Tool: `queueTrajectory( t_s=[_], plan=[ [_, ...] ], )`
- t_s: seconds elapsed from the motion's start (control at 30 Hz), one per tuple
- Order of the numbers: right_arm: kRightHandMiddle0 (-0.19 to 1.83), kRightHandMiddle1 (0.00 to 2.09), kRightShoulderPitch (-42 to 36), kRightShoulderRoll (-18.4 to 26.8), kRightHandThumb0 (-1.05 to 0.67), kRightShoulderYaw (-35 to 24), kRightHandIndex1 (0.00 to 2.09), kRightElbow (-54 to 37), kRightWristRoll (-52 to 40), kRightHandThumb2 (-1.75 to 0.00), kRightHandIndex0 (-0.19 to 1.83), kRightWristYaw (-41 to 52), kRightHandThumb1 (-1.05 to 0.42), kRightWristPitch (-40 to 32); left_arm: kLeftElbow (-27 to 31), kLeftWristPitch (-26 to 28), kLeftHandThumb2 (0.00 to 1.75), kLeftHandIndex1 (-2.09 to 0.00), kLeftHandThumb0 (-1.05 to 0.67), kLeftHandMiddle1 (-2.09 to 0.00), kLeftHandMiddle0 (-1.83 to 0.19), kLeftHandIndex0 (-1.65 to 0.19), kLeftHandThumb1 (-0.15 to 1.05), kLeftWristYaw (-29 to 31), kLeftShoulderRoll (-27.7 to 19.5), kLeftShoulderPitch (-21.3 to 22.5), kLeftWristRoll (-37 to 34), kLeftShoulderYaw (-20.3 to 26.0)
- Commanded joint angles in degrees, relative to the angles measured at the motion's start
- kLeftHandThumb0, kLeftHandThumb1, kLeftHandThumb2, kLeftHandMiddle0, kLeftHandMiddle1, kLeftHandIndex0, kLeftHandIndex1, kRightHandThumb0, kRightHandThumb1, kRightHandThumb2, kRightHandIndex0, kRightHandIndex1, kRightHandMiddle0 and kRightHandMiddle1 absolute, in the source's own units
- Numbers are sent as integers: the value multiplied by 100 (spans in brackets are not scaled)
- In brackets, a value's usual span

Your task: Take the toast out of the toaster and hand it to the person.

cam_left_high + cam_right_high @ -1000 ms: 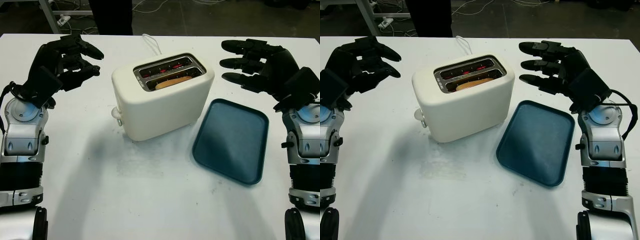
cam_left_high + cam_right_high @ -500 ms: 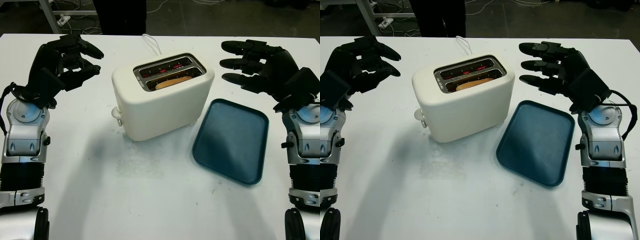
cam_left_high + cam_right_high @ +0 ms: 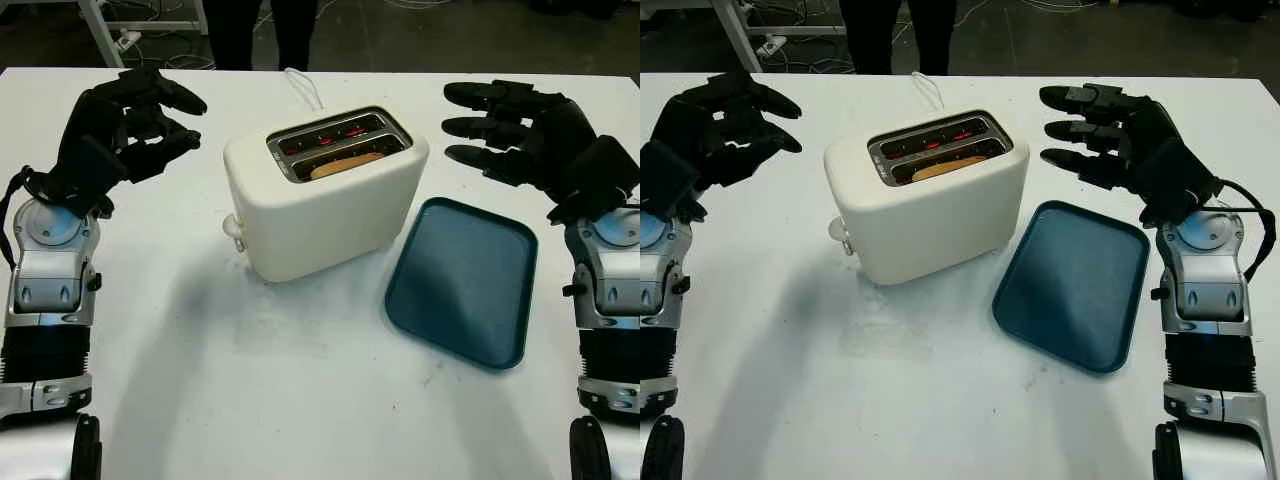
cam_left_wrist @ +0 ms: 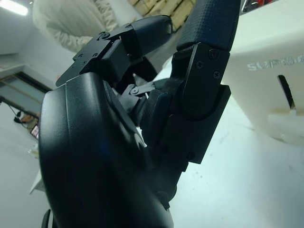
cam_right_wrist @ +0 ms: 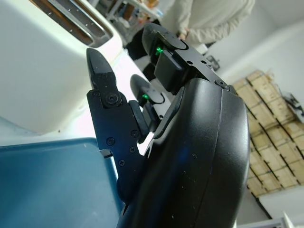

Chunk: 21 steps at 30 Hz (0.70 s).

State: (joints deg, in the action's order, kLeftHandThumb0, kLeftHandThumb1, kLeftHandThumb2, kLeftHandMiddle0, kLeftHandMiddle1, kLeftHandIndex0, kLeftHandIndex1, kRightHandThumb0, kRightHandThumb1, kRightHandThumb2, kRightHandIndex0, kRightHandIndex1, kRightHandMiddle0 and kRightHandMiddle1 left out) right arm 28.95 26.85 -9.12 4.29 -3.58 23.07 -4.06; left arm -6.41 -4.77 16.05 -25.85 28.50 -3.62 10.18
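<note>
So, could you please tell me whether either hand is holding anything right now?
Nothing is held: the left hand and right hand hover open beside the toaster; the toast sits in its slot.

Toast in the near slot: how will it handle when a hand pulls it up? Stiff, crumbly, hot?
The toast looks thin and browned, so probably light, stiff and apt to crumble if pinched hard. Its top edge sits below the toaster's rim, so little is likely there to grip. The far slot glows red, so it may be hot.

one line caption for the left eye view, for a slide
Both open hands, left hand and right hand, flank a cream toaster holding toast, beside a blue tray.
</note>
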Motion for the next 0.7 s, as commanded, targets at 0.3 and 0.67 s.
queueTrajectory(
  t_s=[0.3, 0.67],
  plan=[
    [61, 0, 2, 7, -29, -61, 19, -119, -46, 0, 60, -209, -78, -128, 74, 47, 14, -134, -105, -155, -11, -25, 92, -118, -70, -69, 149, 19],
    [62, 1, -63, 50, -38, -44, 15, -338, -27, 0, 60, -197, -77, -391, 106, 21, 0, -119, -105, -140, -40, -48, 88, -7, -79, -63, 135, -3]
  ],
)
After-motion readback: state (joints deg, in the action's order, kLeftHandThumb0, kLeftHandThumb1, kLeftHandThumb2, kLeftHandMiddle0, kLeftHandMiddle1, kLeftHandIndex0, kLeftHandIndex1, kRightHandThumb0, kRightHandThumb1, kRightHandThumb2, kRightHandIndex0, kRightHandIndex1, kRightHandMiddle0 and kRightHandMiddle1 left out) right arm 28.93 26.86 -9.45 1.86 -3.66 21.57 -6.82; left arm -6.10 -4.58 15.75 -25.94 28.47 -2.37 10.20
